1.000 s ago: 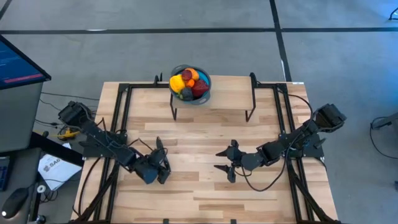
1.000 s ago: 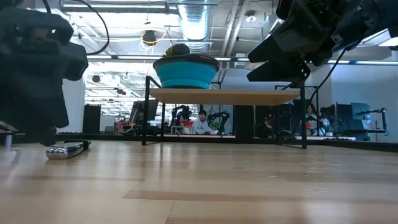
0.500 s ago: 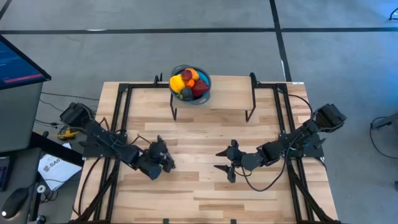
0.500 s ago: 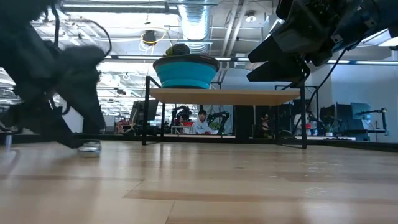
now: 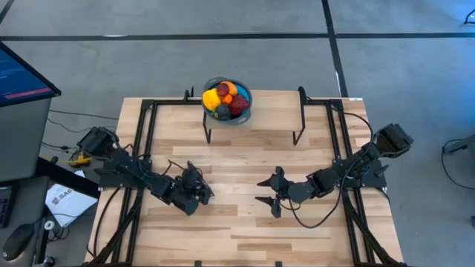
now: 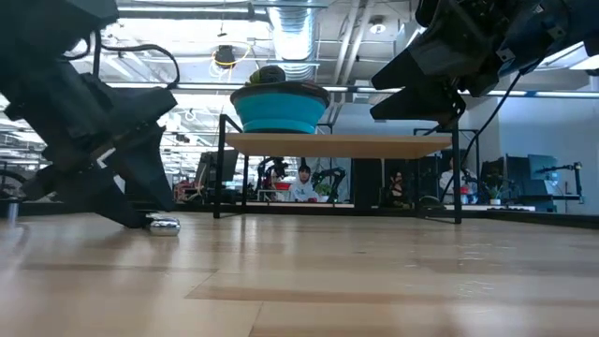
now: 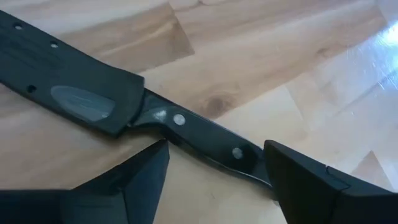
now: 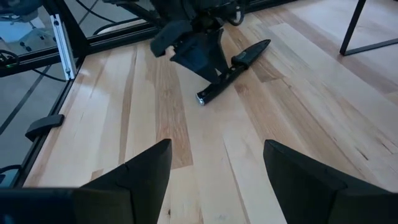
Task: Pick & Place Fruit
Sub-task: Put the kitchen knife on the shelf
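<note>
The fruit (image 5: 226, 98), red, orange, yellow and dark, lies heaped in the blue bowl (image 5: 239, 116), which stands on a raised shelf at the table's far edge; the low view shows the bowl (image 6: 279, 108) too. A slim black-handled knife (image 7: 205, 134) in a dark sheath (image 7: 62, 81) lies flat on the table left of centre. My left gripper (image 5: 199, 191) is open, low over the knife, with its fingers on either side of the handle (image 7: 216, 149). My right gripper (image 5: 266, 191) is open and hangs above the table right of centre, touching nothing. My left gripper comes down on the knife slanting from the table's left, its fingers across the handle. One finger (image 7: 305, 183) covers the handle near its butt end (image 7: 252, 160). I cannot tell whether it touches. The knife lies flat on the table.
The shelf's thin black legs (image 5: 207, 133) (image 5: 299, 135) stand on the far half of the table. A black frame (image 5: 145, 141) runs along the table's sides. Bare wood lies between the grippers and along the near edge. People sit in the room beyond (image 6: 301, 183).
My left gripper has swung toward the table's far edge, turning as it went, and stays low. In the low view the knife's butt end now lies farther right, so the knife has slid or turned on the table. My right arm has kept still.
</note>
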You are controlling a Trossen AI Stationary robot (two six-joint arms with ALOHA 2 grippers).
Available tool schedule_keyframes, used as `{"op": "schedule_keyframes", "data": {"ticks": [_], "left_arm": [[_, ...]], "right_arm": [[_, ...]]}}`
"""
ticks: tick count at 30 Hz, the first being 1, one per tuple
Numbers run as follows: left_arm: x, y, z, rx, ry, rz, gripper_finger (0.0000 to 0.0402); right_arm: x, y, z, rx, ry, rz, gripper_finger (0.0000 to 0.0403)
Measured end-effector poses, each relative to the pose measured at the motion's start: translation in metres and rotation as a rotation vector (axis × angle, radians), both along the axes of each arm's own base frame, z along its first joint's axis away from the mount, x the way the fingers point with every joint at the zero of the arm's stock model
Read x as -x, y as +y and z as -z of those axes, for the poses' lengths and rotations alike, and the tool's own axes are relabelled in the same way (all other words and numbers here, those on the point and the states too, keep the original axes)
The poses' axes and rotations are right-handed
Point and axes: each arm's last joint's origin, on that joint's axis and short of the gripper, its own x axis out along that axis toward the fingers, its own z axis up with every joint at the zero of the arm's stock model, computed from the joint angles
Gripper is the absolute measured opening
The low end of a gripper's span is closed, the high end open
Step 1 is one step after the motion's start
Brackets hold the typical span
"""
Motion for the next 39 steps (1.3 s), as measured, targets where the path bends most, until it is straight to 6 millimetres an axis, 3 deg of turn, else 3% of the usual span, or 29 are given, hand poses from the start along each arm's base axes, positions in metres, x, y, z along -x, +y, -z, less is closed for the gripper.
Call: {"op": "schedule_keyframes", "data": {"ticks": [7,15,21,27,30,34,39], "left_arm": [[-0.005,0.008,0.000,-0.045,0.006,0.028,0.0230],[-0.027,-0.002,0.001,-0.097,-0.125,0.194,0.0192],[-0.059,-0.013,0.025,-0.159,-0.182,0.169,0.0170],[-0.096,-0.022,0.023,-0.242,-0.201,0.279,0.0157],[-0.113,-0.016,0.018,-0.318,-0.178,0.341,0.0151],[-0.138,0.004,0.011,-0.270,-0.184,0.414,0.0144],[-0.148,0.021,-0.002,-0.192,-0.214,0.540,0.0140]], "right_arm": [[0.000,0.000,0.000,-0.001,-0.001,0.000,0.0248],[-0.001,0.000,-0.001,-0.005,-0.011,0.001,0.0248],[-0.001,0.000,-0.002,-0.010,-0.018,0.001,0.0248],[-0.002,0.001,-0.005,-0.030,-0.053,0.002,0.0248],[-0.002,0.001,-0.005,-0.028,-0.053,0.001,0.0248],[0.000,0.000,0.000,0.000,0.000,0.000,0.0248],[0.005,0.003,0.005,-0.005,0.036,0.065,0.0248]]}}
